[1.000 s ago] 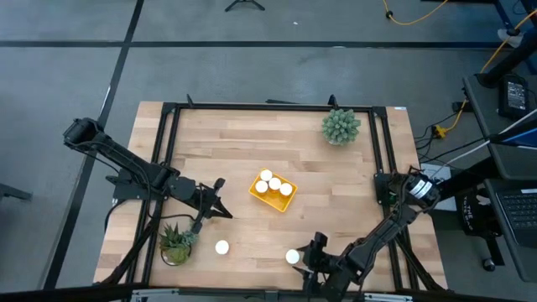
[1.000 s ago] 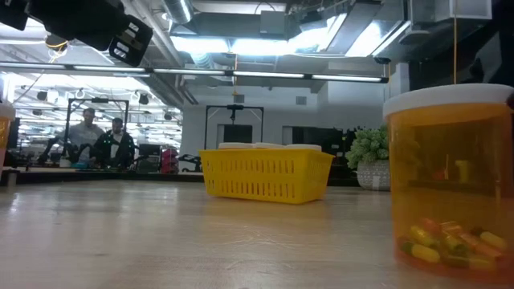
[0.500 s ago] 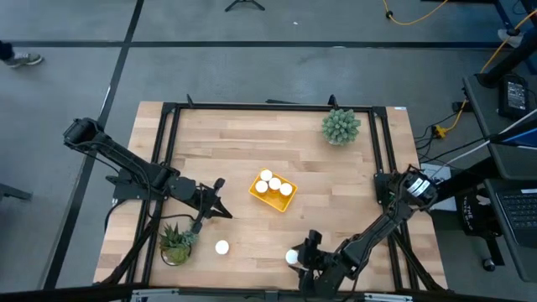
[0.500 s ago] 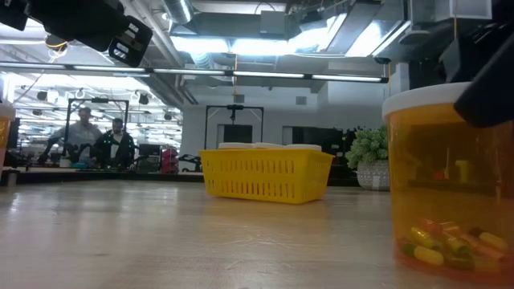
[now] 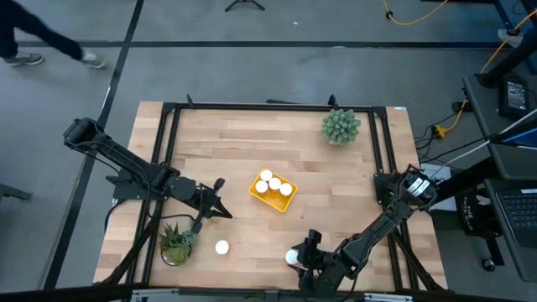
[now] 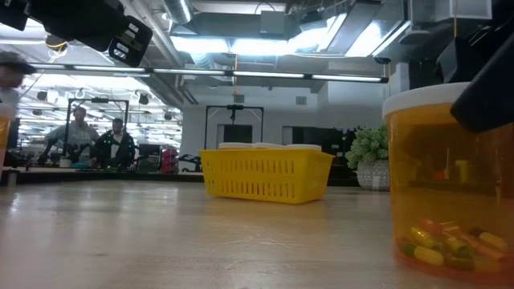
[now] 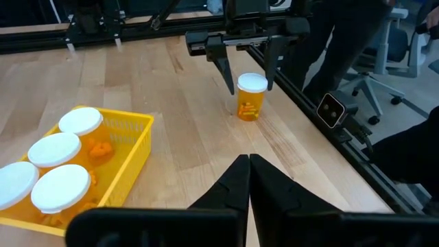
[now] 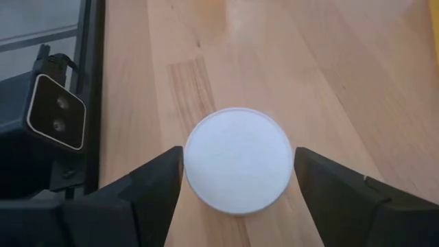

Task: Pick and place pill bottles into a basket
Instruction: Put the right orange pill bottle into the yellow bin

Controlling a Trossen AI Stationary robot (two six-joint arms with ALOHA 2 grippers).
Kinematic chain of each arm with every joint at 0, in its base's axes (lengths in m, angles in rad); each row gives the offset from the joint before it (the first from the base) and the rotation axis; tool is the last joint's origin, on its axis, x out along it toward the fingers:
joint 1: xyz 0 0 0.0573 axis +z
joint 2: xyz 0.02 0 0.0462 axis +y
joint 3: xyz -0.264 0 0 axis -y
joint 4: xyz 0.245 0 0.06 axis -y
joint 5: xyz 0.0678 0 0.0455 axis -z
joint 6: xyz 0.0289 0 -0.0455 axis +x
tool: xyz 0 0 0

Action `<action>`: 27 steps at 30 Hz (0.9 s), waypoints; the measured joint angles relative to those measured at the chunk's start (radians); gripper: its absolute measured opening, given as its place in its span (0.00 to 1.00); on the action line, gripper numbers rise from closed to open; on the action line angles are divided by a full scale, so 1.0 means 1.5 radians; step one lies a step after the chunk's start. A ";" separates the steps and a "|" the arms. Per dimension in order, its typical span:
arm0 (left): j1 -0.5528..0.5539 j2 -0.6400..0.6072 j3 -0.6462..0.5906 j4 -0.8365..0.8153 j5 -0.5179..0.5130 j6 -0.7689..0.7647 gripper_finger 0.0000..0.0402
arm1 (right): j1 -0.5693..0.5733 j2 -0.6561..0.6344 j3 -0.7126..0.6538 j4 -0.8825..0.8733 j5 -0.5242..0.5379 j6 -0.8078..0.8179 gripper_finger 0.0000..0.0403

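The yellow basket [image 5: 273, 192] sits mid-table and holds several white-capped orange pill bottles [image 7: 56, 147]. One loose bottle [image 5: 221, 247] stands near the front edge, left of centre. Another bottle [image 5: 291, 257] stands at the front edge. My right gripper [image 5: 293, 257] is open and points down over this bottle. Its fingers [image 8: 161, 185] stand on either side of the white cap [image 8: 239, 165], and I see no contact. The left wrist view shows the same straddle [image 7: 248, 79]. My left gripper [image 5: 225, 214] is shut and empty, left of the basket.
A green potted plant [image 5: 341, 126] stands at the far right corner and another [image 5: 175, 243] at the front left, beside my left arm. A black frame rail [image 5: 382, 159] runs round the table. People show in the room behind [image 6: 100, 144].
My right gripper has gone toward the table's left edge, onto the bottle at the front edge, and its fingers now stand on either side of the cap. The bottle has stayed where it was.
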 joint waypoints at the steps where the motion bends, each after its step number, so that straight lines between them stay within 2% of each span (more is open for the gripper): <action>1: 0.000 0.000 0.000 0.000 0.000 0.000 0.01 | 0.000 0.000 0.000 0.000 0.000 0.000 0.70; 6: 0.000 0.000 0.000 0.000 0.000 0.000 0.01 | 0.000 0.000 0.000 0.000 0.000 0.000 0.68; 15: 0.000 0.000 0.000 0.000 0.000 0.000 0.01 | 0.000 0.000 0.000 0.000 -0.001 0.000 0.54; 27: 0.000 0.000 0.000 0.000 0.000 0.000 0.01 | 0.000 0.000 0.000 0.006 -0.001 -0.015 0.55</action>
